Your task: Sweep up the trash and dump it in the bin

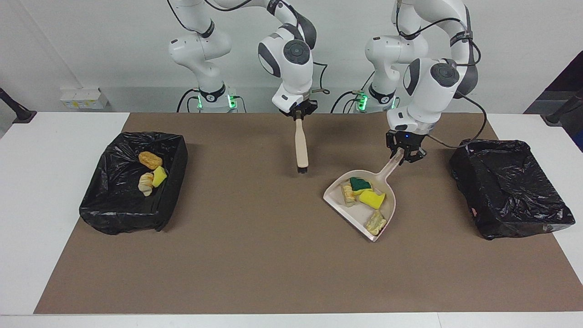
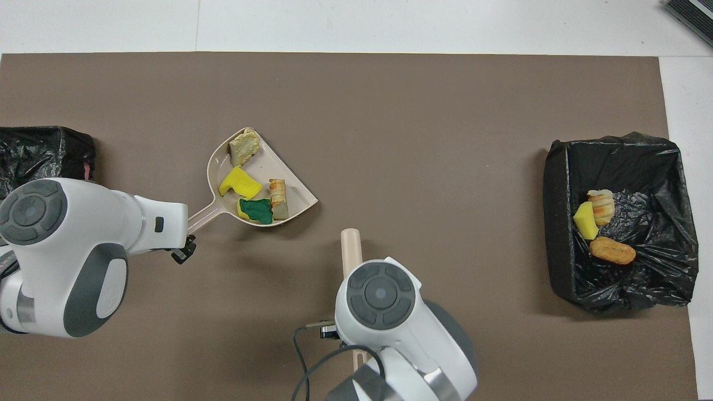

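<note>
Beige dustpan (image 1: 364, 202), loaded with 4 trash scraps (image 1: 364, 193), clamped in left gripper (image 1: 405, 154) fingers while right gripper (image 1: 298, 111) grips brush (image 1: 301, 150): dumping stage, next needing carriage over nearby bin (image 1: 508, 187).

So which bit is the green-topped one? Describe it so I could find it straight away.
Find the beige dustpan above the brown mat, its handle held by the left gripper. Four scraps lie in its tray; the green-topped sponge is the one closest to the handle, touching a plain yellow sponge. It alone has a dark green layer over its yellow; the other scraps are yellow or tan.
</note>
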### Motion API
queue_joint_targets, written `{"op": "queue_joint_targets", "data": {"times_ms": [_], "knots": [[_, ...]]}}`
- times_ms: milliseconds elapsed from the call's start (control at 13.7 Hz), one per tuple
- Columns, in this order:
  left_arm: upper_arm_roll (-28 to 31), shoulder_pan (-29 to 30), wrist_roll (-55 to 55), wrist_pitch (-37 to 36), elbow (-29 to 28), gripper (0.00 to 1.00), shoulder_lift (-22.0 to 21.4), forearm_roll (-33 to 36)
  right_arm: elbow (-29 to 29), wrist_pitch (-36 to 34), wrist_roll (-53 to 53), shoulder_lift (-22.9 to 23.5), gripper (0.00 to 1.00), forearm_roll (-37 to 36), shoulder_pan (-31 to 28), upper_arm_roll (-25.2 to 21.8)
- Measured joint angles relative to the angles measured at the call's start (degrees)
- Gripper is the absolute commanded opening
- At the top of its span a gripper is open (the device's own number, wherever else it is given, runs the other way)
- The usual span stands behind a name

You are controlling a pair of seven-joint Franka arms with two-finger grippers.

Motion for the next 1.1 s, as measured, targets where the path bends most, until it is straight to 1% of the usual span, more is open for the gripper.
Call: {"op": "queue_joint_targets", "data": {"times_ms": [146,219,365,584,730,876,949,1022,1095], "knots": [[0.3,2.2,2.4,0.0,0.0,0.00,-0.2,-2.0,-4.0,6.5,6.8,-0.8,0.00,0.0,5.3,0.2],[0.6,2.9,2.8,0.0,0.1,0.00,-0.4,-2.8,-5.8,9.8,8.4,-0.8,0.00,0.0,7.6,0.2],[0.9,4.9,4.1,-0.1,0.8,0.00,-0.9,-4.6,-8.8,16.3,11.6,-0.3,0.00,0.0,10.4,0.2],[1.2,10.5,10.6,-4.1,3.5,0.00,-2.1,-8.9,-10.3,18.4,12.3,0.9,0.00,-0.3,11.8,0.2],[1.4,15.5,15.8,-8.4,6.6,0.00,-2.8,-11.0,-10.3,18.4,12.3,1.3,0.00,-1.3,11.8,0.1],[1.6,21.1,21.0,-13.7,10.6,0.00,-3.1,-11.7,-10.3,18.8,12.3,2.0,0.00,-3.0,11.8,0.1],[1.7,23.9,23.3,-15.6,12.2,0.00,-3.1,-11.8,-10.3,19.1,12.1,2.2,0.16,-3.4,11.8,0.1],[1.7,26.9,25.9,-17.4,13.6,0.00,-3.0,-11.8,-10.3,19.1,11.7,2.4,0.26,-3.6,11.8,0.1],[1.8,29.7,28.1,-19.0,14.9,0.00,-2.9,-11.9,-10.3,19.1,11.0,2.4,0.33,-3.6,11.7,0.0]]}}
